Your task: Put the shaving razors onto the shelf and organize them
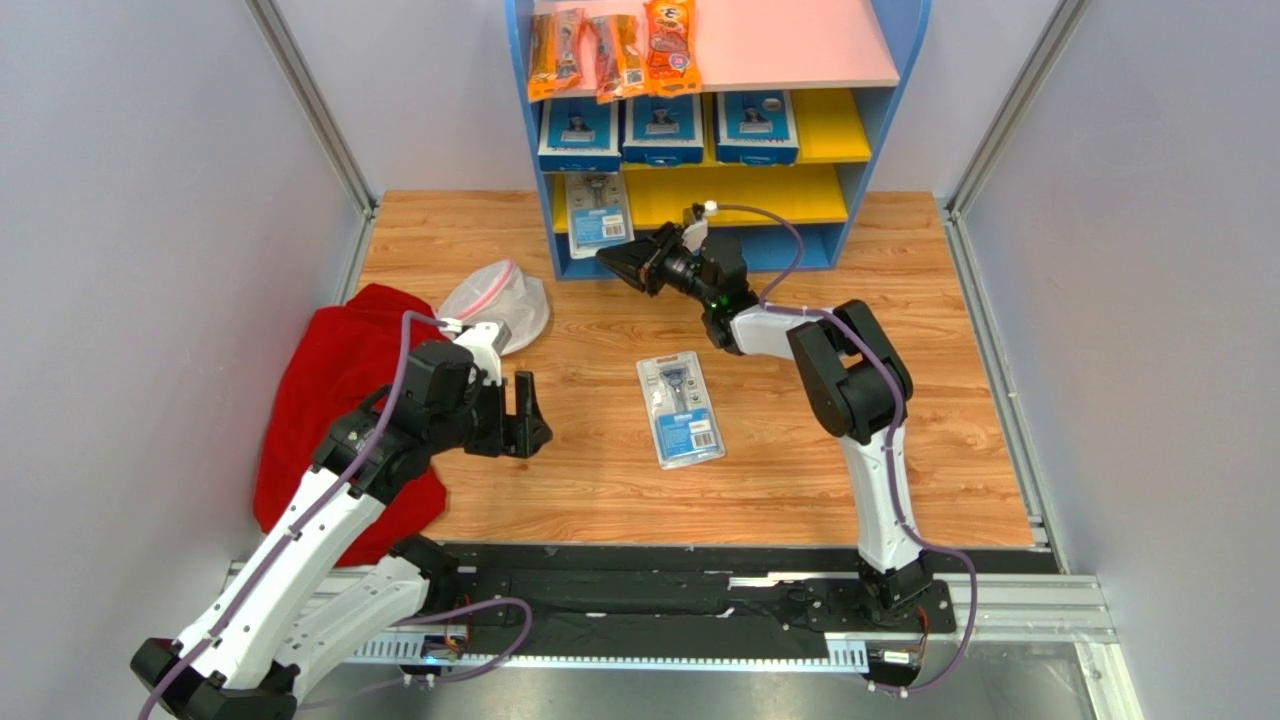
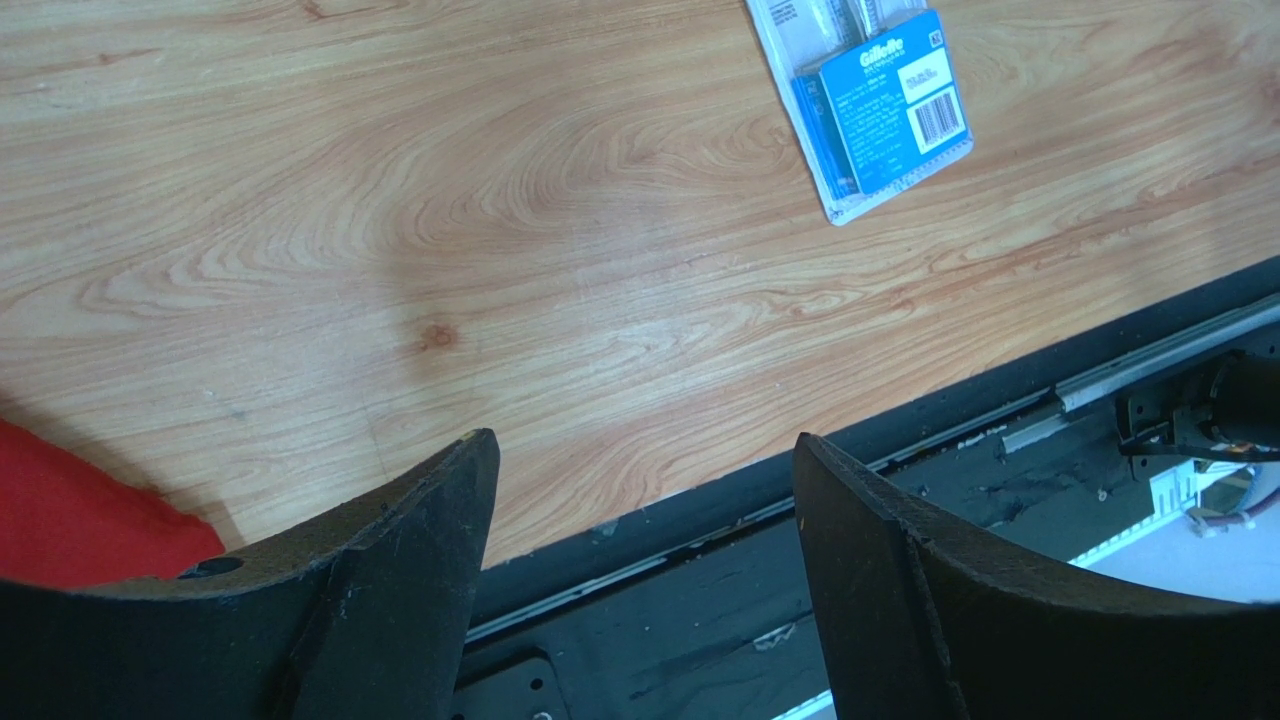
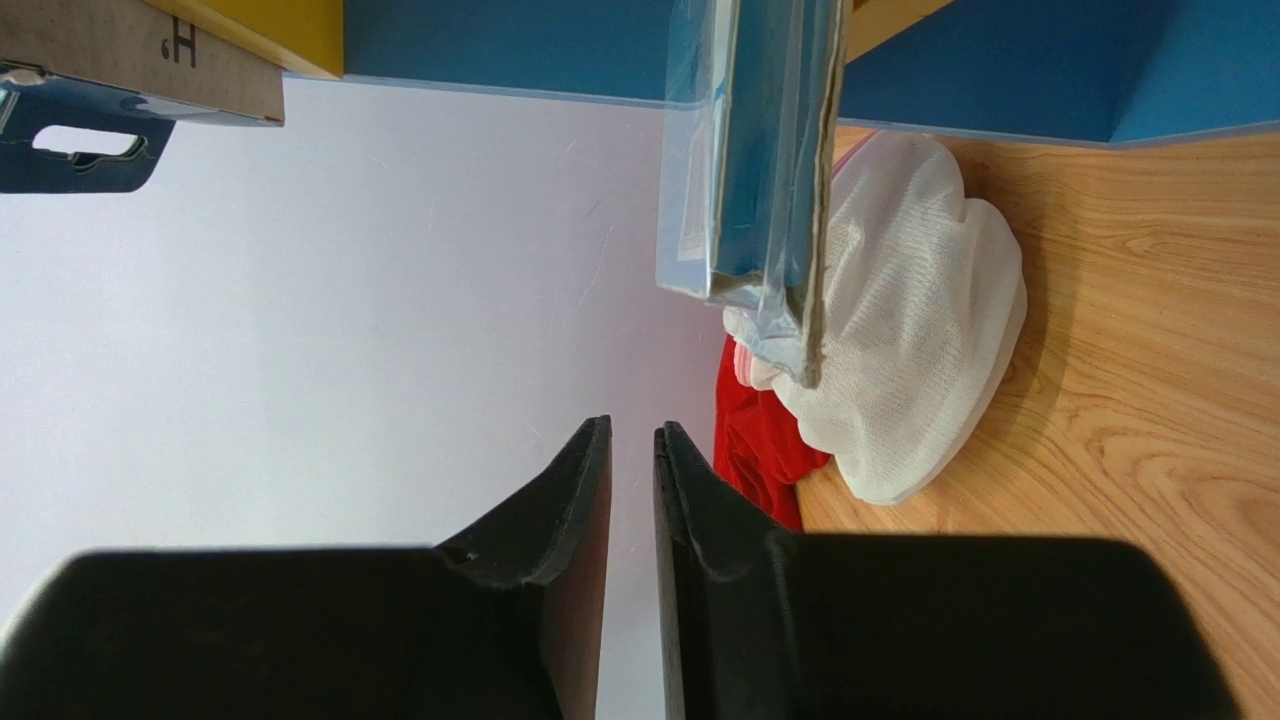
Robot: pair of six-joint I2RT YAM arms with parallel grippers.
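You see a blue-framed shelf (image 1: 887, 120) with a pink top board and yellow shelves, and orange packets (image 1: 613, 48). The razor pack (image 1: 679, 408) is blue and white against the light wood-grain table (image 1: 601, 495). The cloth (image 1: 323, 390) is red, the mesh bag (image 1: 511, 300) white.

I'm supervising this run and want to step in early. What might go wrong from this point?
1. The pale razor pack sits at the very front of the lower shelf, just ahead of the right gripper. A nudge could tip it out.
2. The other razor pack lies flat on the table, so it may slide rather than lift when pinched.
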